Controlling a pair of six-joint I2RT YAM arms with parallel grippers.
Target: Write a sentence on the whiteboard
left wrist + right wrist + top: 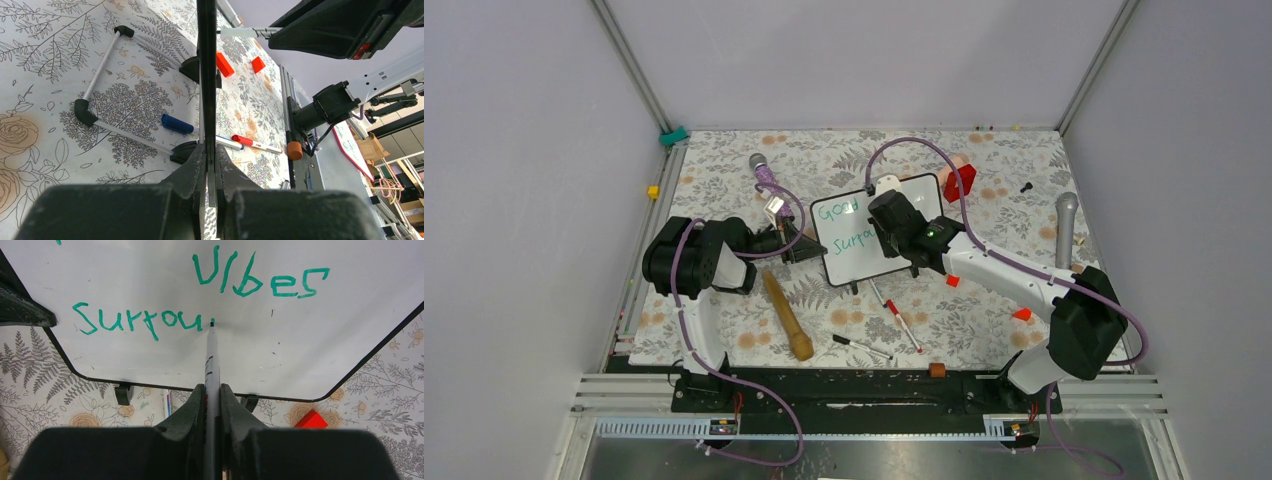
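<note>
The right claw is clamped tight on a slim white marker pen. The pen's long axis points straight ahead, and its tip touches the smooth, black-framed, round-cornered whiteboard just after "Surrou" in the green handwritten sentence. The next letter belongs to the right. Beyond, the left claw pinches the board's left edge, steadying it mid-way across the flower-printed worktop.

The top camera looks down from afar on the floral-patterned tabletop. Both wrist cameras closely view the small black-framed white board: left edge-on, right face-on.
</note>
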